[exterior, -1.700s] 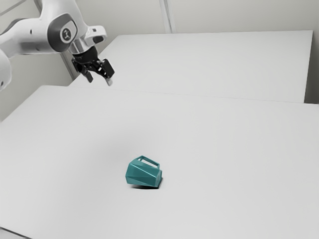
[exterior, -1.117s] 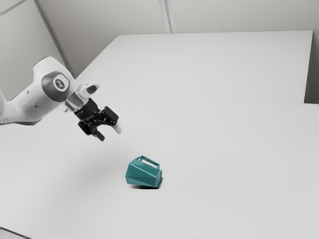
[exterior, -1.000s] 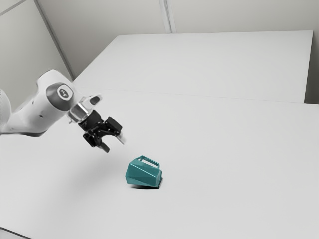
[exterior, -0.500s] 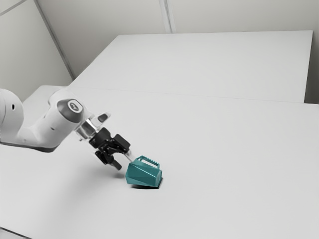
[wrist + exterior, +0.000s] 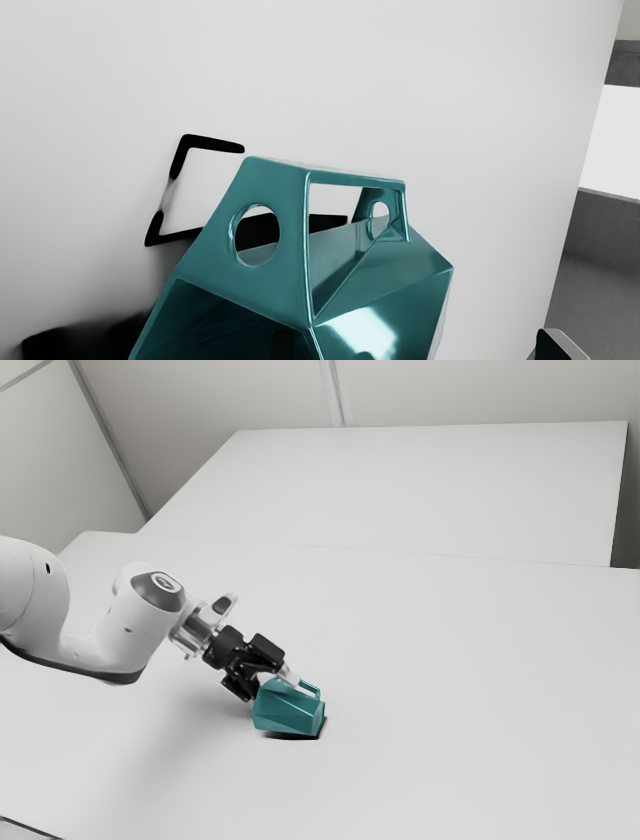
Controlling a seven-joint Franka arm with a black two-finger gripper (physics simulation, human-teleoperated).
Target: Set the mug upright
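Spread wide at the fingers [image 5: 560,346] of the gripper [image 5: 272,687], with a pale tip close by the handle [image 5: 272,187]. Just past that, at about five o'clock in the exterior view, lying on its side on the table [image 5: 450,660], as to the mug [image 5: 290,712]. Turned mouth toward the gripper, with handle at one o'clock and dark shadow [image 5: 290,737] at six. Farther out, reaching in from ten o'clock, as to the arm [image 5: 130,622].

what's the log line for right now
mug: on its side | handle: up | gripper: open, at mug's mouth | upright: not yet
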